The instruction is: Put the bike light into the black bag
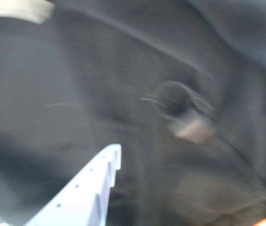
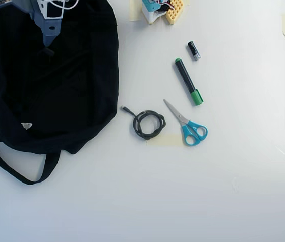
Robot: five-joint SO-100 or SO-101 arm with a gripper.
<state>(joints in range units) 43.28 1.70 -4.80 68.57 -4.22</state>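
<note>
The black bag [image 2: 51,85] lies at the left of the table in the overhead view, its long strap looping out at the lower left and its white tag low on the front. My gripper [image 2: 51,30] hangs over the bag's top end. In the blurred wrist view the bag's fabric [image 1: 76,84] fills the frame. A small dark ring with a pale block, the bike light [image 1: 182,110], lies on that fabric, apart from my white finger [image 1: 92,188]. The jaws stand apart and hold nothing. The light is hidden in the overhead view.
Right of the bag in the overhead view lie a coiled black cable [image 2: 149,124], blue-handled scissors [image 2: 188,126], a green-capped marker [image 2: 188,81] and a short black battery [image 2: 193,51]. The arm's base [image 2: 160,10] stands at the top edge.
</note>
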